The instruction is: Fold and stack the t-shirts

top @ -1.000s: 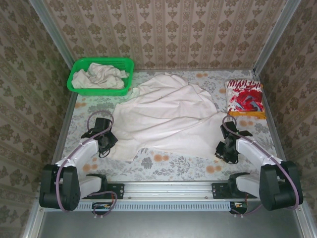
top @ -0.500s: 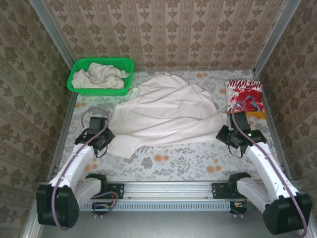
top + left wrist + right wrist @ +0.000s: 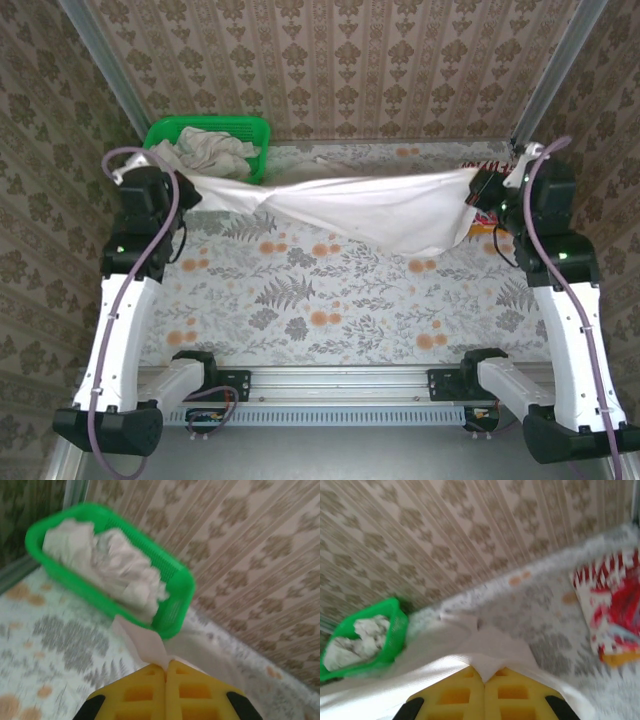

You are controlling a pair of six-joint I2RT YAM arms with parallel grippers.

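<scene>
Patterned beige wallpaper (image 3: pixel 340 60) closes in a table (image 3: pixel 320 290) covered with a floral cloth.

The left gripper (image 3: pixel 187 181) has its yellow fingers (image 3: pixel 140 692) pressed together on a corner of the off-white t-shirt (image 3: pixel 390 210). In the left wrist view a tab of cloth sticks up out of the seam between them. The right gripper (image 3: pixel 478 186) is likewise clamped, with the shirt's hem pinched between its fingers (image 3: pixel 515 692) and fabric draped over their tips.

Between the two grippers the shirt hangs as a stretched band across the far half of the table. Its top edge is nearly taut and its body sags to a low point right of centre.

Behind the left gripper, the green mesh basket (image 3: pixel 210 122) sits in the far left corner and holds a crumpled off-white shirt (image 3: pixel 205 150). Beside the right gripper, the red-and-white folded shirt (image 3: pixel 615 610) lies at the table's right edge. Its print is too blurred to read as lettering.

A second ago the off-white t-shirt lay spread flat over the middle of the table, with both arms crouched low at its near corners. Half a second ago the arms had drawn those corners farther from the rail. Now both arms stand tall, the shirt is off the surface, and the floral cloth beneath it is uncovered. Basket and folded shirt have kept their places.
</scene>
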